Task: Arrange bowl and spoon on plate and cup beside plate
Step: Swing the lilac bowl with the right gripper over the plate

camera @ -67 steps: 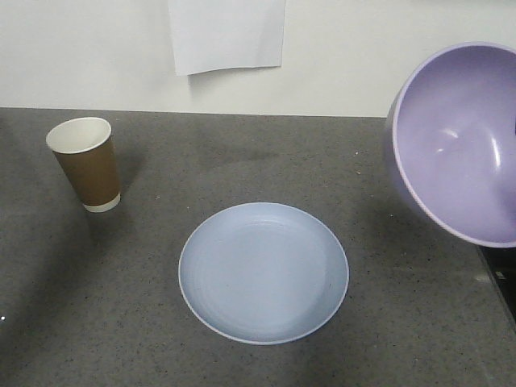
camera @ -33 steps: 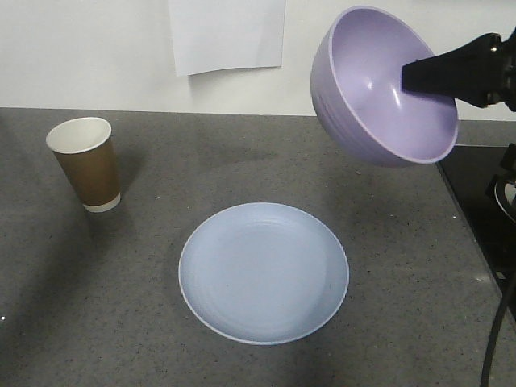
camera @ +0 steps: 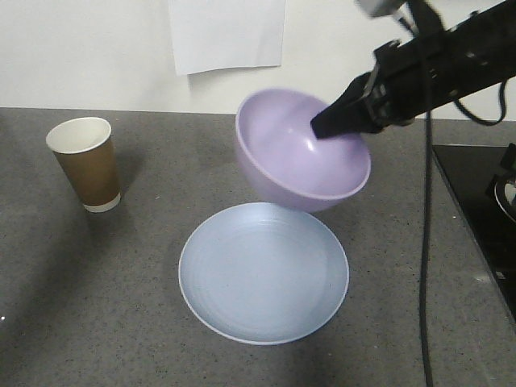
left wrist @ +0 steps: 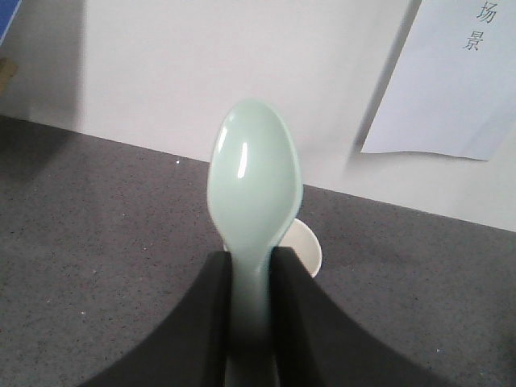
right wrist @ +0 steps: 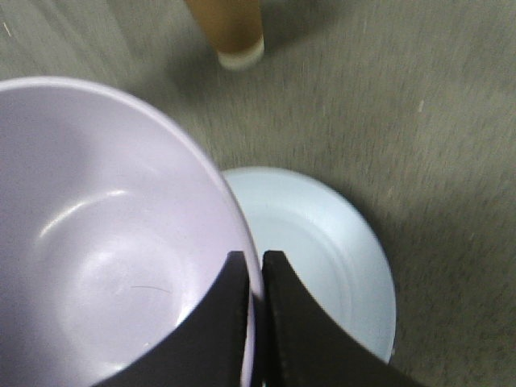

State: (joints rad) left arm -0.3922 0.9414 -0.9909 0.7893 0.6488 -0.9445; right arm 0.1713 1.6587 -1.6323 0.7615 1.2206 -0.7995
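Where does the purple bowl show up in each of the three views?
Front view: bowl upper centre, held above the plate.
Left wrist view: not in it.
Right wrist view: bowl fills the left, rim pinched by the right end effector.
Shared landmark: the paper cup.

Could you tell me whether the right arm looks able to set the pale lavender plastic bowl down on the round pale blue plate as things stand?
Probably yes: the right gripper pinches the bowl's rim above the bare plate.
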